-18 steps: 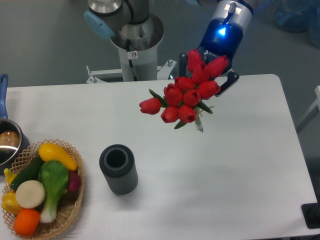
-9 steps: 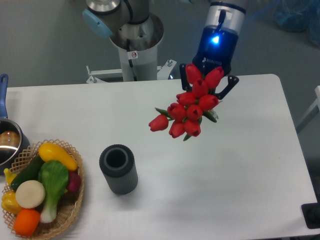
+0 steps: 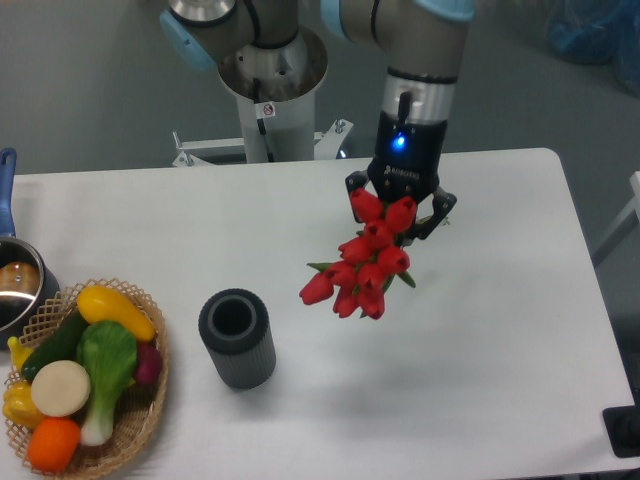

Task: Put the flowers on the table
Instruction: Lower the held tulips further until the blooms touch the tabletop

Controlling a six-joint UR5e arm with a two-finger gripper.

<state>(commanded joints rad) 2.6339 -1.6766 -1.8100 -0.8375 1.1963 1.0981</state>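
**Flowers held above the table, not yet set down**

White table [image 3: 500, 330] fills most of the view, with grey floor behind it and the arm's base at the far edge. Over the middle of it hang the flowers [image 3: 364, 260], a bunch of red tulips with a few green leaves showing, heads pointing toward the camera and slightly left. A soft shadow on the table below and in front of the bunch suggests it is in the air, not resting on the surface. The claw [image 3: 401, 205] points down and its dark fingers sit on either side of the bunch's upper end, closed around the hidden stems.

Left of the flowers, well apart, a dark ribbed vase [image 3: 237, 338] stands upright and has nothing in it. Further left a wicker basket [image 3: 140, 420] holds mixed produce, and a pot [image 3: 18, 285] sits at the table's left edge.

Judging by this, the bunch is lifted and carried over open table; what remains is lowering it onto the surface and letting go.
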